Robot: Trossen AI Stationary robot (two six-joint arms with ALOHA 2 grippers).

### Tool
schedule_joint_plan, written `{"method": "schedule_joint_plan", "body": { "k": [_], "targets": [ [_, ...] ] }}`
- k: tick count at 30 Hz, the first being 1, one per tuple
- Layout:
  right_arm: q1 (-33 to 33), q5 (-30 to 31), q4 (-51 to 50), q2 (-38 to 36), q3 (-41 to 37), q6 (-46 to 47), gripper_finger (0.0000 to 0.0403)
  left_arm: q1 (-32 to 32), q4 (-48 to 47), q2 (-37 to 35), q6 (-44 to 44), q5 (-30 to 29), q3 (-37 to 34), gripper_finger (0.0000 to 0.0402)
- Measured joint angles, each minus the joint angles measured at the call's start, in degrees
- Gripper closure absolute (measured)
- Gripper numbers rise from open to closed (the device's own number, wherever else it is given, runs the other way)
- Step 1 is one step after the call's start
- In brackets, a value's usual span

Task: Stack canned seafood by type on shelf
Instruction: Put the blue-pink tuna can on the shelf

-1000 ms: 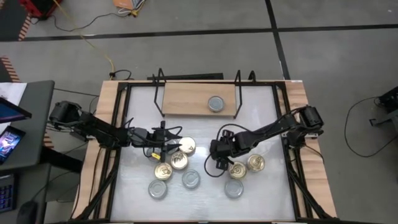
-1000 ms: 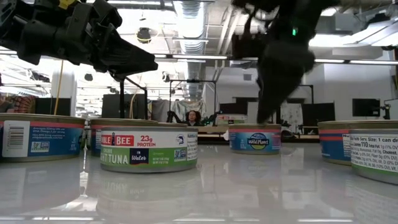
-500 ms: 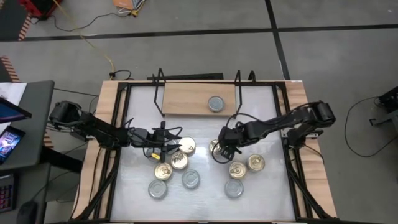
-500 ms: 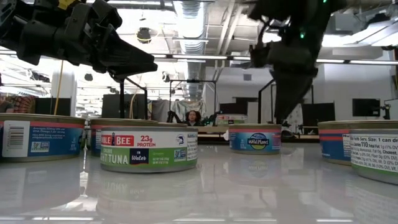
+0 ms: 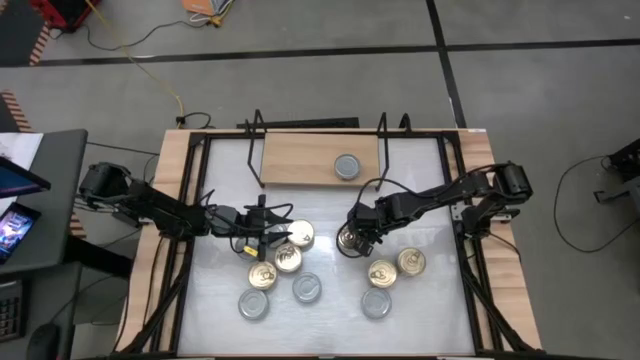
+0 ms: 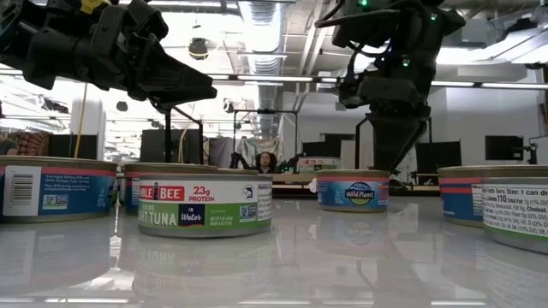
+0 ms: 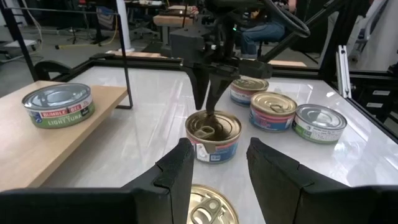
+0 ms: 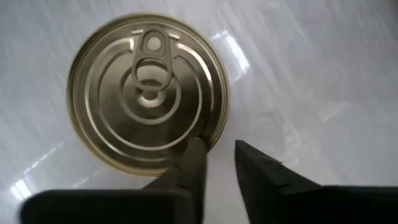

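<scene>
The right gripper (image 8: 217, 163) is closing at the rim of a gold tin (image 8: 148, 92), pointing straight down. The left gripper (image 7: 216, 163) is hovering, fingers apart and empty, over another tin (image 7: 207, 207).

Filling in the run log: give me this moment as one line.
right tool: closing at rim of gold-topped tin, one finger on lid | left tool: hovering, open, empty | shelf: one silver tin

Room's pretty plain: grey floor (image 5: 520, 100) with dark seam lines all around the table, and a yellow cable (image 5: 150, 50) snaking across it, far off to the upper left of the right gripper (image 5: 348, 240). There's a dark desk (image 5: 40, 200) with lit screens way out past the left gripper (image 5: 272, 232). Looking level, there are ceiling ducts (image 6: 257, 17) and strip lights (image 6: 274, 79) overhead, plus a person (image 6: 266, 161) sitting far back.
</scene>
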Motion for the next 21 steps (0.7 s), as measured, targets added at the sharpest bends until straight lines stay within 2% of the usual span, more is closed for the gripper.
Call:
{"method": "schedule_joint_plan", "body": {
  "k": [5,9,11,15,21],
  "targets": [
    [-1.06,0.02,1.04,-0.20,-2.84,-0.05,0.0374,0.00,-0.24,0.00,0.00,0.00,0.00,0.0260],
    [-1.67,0.00,-1.07,0.69,-3.90,-0.21,0.0392,0.00,-0.30,0.02,0.00,-0.02,0.00,0.0260],
    [-2.17,0.13,0.03,-0.03,-3.35,-0.60,0.0383,0.00,-0.34,0.02,-0.01,-0.02,0.00,0.0260],
    [-2.65,1.20,-2.93,-0.30,-3.62,-0.63,0.0340,-0.02,-0.48,0.02,-0.11,-0.02,0.00,0.0260],
    [-3.35,4.67,-5.64,-5.65,-3.47,-1.06,0.0304,-0.02,-0.79,0.02,-0.22,-0.03,0.00,0.0260]
  ]
}}
